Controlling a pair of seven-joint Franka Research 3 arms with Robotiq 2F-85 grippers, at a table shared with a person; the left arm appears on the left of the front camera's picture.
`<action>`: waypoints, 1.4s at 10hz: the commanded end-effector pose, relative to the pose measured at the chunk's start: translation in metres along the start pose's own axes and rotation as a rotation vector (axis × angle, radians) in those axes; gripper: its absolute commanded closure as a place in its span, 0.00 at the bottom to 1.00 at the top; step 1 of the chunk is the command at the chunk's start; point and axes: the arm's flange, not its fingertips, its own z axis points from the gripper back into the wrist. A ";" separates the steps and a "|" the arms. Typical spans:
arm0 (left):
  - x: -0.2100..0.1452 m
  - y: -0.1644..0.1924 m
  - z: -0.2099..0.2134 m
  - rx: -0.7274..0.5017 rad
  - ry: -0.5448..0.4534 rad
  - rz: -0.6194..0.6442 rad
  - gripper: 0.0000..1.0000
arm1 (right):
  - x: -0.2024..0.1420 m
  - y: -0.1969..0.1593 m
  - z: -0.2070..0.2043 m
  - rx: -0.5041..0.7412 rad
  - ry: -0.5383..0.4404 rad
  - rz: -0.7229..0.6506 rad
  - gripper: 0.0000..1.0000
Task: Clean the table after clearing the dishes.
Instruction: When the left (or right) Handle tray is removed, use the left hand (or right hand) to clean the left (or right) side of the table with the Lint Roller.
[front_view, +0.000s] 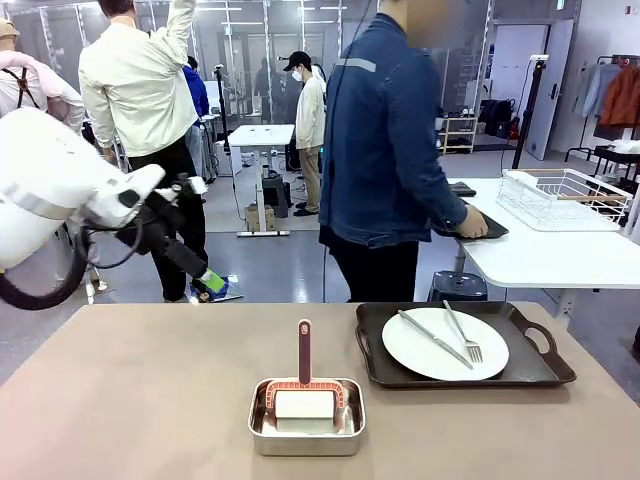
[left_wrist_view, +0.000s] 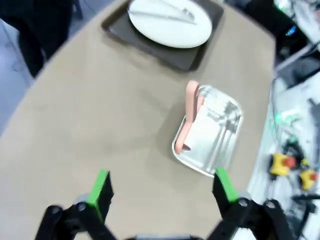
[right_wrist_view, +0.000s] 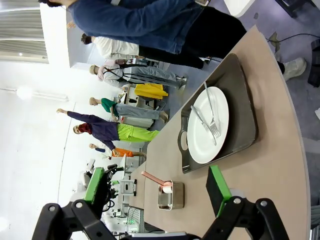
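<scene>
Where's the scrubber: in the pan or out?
In. The scrubber sits inside the steel pan, with its handle sticking out past the rim.

Front cam: fixed on my side, facing across the table (front_view: 150, 400) toward the person (front_view: 385, 150). My L wrist cam looks steeply down from high up; R wrist cam sits low, rolled sideways. All 3 share steel pan (front_view: 306, 443), plate (front_view: 415, 355) & tray (front_view: 540, 365).

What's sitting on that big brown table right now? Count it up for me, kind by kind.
Black tray: 1
White plate: 1
Knife: 1
Fork: 1
Steel pan: 1
Red-handled scrubber, lying in the pan: 1
Total: 6
</scene>
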 end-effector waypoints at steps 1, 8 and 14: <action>0.045 0.003 -0.012 0.000 0.116 -0.091 0.00 | -0.001 0.002 0.002 0.011 0.001 0.012 0.00; 0.152 -0.033 -0.118 -0.250 0.550 -0.459 0.00 | -0.001 0.002 0.002 0.011 0.001 0.012 0.00; 0.149 -0.057 -0.156 -0.313 0.586 -0.490 0.00 | -0.001 0.002 0.002 0.011 0.001 0.012 0.00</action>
